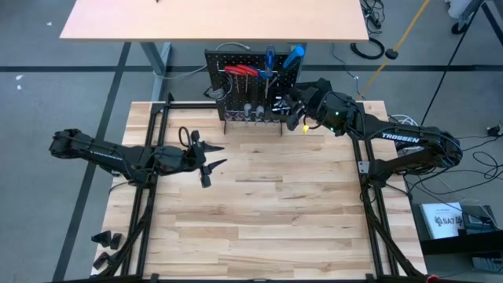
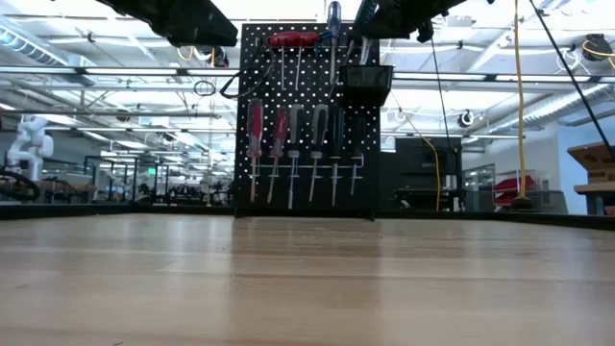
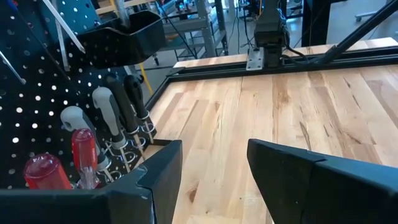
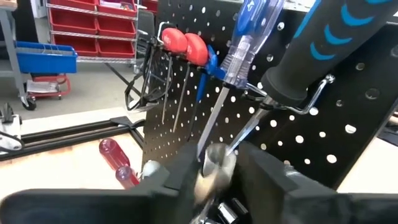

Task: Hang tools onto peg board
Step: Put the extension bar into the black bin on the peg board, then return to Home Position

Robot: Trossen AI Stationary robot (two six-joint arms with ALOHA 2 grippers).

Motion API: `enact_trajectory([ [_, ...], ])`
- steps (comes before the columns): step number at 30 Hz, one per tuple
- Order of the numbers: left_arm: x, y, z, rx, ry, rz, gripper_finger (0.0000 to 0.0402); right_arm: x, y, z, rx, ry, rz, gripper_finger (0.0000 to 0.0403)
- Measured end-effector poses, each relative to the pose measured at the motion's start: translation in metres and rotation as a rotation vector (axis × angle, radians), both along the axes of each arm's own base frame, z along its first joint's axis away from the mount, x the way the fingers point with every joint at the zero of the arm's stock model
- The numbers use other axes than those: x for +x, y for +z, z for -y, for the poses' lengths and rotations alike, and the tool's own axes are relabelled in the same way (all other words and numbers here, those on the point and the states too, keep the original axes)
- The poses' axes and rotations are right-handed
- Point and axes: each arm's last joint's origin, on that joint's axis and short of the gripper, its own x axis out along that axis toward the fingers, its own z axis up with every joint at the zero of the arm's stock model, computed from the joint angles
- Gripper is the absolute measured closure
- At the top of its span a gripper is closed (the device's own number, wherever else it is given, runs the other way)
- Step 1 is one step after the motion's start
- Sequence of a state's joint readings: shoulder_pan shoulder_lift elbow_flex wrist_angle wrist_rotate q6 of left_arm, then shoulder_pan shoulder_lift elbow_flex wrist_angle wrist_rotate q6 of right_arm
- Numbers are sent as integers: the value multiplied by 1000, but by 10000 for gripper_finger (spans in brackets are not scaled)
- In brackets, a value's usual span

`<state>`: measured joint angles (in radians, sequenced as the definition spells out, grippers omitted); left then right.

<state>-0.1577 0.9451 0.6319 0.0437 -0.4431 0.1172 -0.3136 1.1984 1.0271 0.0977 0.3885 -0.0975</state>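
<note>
From overhead, the peg board [image 1: 250, 88] stands upright at the far edge of the table [image 1: 259, 212]. The right gripper [image 1: 292, 106] is up against the board's right end, beside the square black bin [image 1: 280, 103]. The left gripper [image 1: 211, 156] hovers over bare wood, well short of the board, fingers partly open.

At table height, screwdrivers [image 2: 293, 154] hang in a row on the board, red-handled hex keys [image 2: 291, 40] above them.

The left wrist camera shows its fingers [image 3: 155, 180] parted, with nothing between them.

The right wrist camera shows a small silver metal piece [image 4: 214, 163] pinched between its fingers, right in front of the board.
</note>
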Motion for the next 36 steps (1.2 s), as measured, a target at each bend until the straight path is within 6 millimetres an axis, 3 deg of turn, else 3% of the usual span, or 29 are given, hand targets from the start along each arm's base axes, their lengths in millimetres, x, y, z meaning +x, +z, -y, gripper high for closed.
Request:
enact_trajectory([
  [6, 0, 0, 0, -1, 0, 0, 212, 0, 0, 0, 0, -1, 0, 219],
  [12, 0, 0, 0, -3, 0, 0, 212, 0, 0, 0, 2, -1, -4, 183],
  [23, 0, 1, 0, -8, 0, 9, 212, 0, -6, -1, 20, 10, -58, 177],
  [29, 1, 3, 0, -12, 0, 34, 212, 1, -12, -5, 106, 170, -85, 177],
  [36, -11, 10, -1, -15, 1, 55, 212, -25, -3, -23, 193, 271, -111, 176],
])
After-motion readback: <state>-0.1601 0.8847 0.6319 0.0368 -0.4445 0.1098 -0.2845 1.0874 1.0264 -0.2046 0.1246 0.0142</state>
